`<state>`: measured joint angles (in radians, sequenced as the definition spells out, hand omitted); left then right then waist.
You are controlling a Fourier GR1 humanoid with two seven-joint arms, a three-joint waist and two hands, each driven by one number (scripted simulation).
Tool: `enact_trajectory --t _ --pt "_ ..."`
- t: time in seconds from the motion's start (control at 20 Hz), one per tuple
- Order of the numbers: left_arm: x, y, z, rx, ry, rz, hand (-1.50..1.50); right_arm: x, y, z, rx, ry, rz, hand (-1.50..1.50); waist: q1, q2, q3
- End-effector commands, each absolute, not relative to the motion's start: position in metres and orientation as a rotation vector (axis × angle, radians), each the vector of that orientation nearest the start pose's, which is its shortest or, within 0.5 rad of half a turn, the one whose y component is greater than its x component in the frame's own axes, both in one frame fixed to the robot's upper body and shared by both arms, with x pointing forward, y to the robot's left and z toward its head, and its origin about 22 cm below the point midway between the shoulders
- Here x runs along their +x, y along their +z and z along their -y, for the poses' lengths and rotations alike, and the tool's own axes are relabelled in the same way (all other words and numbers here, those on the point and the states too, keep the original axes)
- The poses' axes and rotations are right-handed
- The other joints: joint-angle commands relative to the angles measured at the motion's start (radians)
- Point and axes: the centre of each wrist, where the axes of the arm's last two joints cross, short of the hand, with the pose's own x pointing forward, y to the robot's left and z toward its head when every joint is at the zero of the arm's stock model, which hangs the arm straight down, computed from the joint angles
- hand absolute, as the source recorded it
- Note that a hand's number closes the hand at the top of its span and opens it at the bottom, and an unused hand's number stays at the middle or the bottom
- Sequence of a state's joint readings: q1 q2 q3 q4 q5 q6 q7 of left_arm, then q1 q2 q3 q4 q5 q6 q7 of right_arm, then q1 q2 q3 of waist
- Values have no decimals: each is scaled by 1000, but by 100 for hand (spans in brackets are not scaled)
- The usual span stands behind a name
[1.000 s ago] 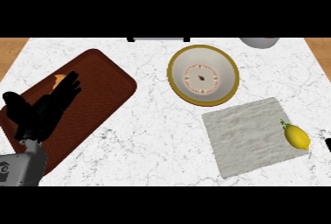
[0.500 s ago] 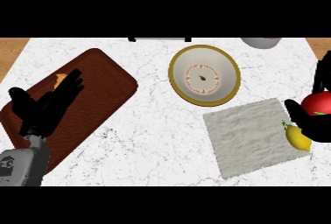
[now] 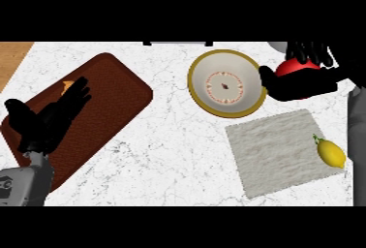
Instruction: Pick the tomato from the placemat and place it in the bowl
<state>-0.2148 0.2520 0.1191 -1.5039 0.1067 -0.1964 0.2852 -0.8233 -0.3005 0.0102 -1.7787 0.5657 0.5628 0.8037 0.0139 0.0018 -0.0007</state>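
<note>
The right hand point(image 3: 300, 85) is showing at the upper right of the head view, its black fingers and thumb curling round the red tomato point(image 3: 295, 67), so that only the top of the fruit is peeking out above the palm. The tomato is sitting off the counter inside that grasp, just beside the right rim of the bowl point(image 3: 225, 83) and not yet over its hollow. The bowl, cream inside with a gold rim and a ring of small red marks round its centre, is standing on the white marble counter point(image 3: 168, 145), tilted-looking from this steep angle. Below the hand, the pale grey placemat point(image 3: 279, 150) is lying square-ish and slightly turned, well apart from the tomato now, and a yellow lemon point(image 3: 331, 153) is resting on its right edge. Across the counter, the left hand point(image 3: 50, 118) is resting open with fingers spread and pointing up and to the right, its grey forearm point(image 3: 25, 186) coming in from the lower left corner. It is lying over a dark brown board point(image 3: 114, 92) with rounded corners that is stretching diagonally along the left side, and a small orange piece point(image 3: 68, 85) is showing on that board just above the fingertips.
</note>
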Motion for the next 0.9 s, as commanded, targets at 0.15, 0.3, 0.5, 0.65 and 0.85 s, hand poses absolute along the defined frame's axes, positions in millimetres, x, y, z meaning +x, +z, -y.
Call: enact_trajectory --t 0.15,0.3,0.5,0.65,0.85 --pt "294 64 -296 25 -238 1440 0 372 265 147 -920 848 1439 150 9 4 0" --pt "299 59 -305 25 -226 1413 0 398 246 154 -902 821 1390 150 7 5 0" --pt "301 74 -313 10 -235 1431 0 426 223 146 -883 775 1414 150 17 7 0" --pt "302 72 -282 9 -252 1430 0 446 194 158 -834 797 1400 150 30 12 1" --pt "307 71 -285 -17 -271 1444 0 463 186 171 -741 789 1395 150 47 22 1"
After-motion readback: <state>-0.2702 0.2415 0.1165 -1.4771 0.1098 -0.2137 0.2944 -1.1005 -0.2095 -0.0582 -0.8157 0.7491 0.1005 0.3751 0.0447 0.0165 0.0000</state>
